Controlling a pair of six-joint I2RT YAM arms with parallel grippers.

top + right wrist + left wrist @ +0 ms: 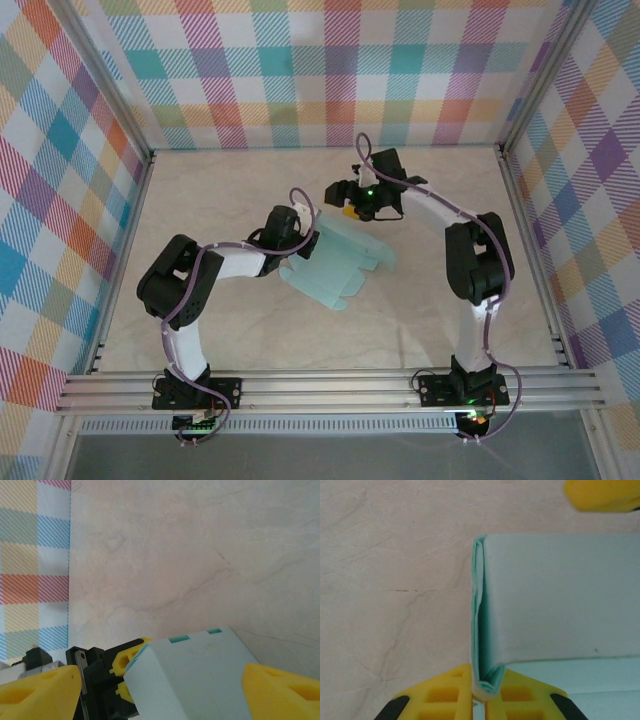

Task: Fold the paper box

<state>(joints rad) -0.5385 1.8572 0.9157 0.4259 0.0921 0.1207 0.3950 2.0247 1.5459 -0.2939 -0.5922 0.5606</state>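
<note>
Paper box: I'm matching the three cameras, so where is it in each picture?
Top external: the paper box lies mid-table, its left edge at the left gripper.
Left wrist: it takes up the right half, with its folded edge pinched at the bottom.
Right wrist: bottom centre, inside the open right gripper.
Shared landmark: the veined beige table.

The left gripper [485, 674] pinches the paper box [560, 600] at its folded edge, beige table [395, 580] beside it.
</note>
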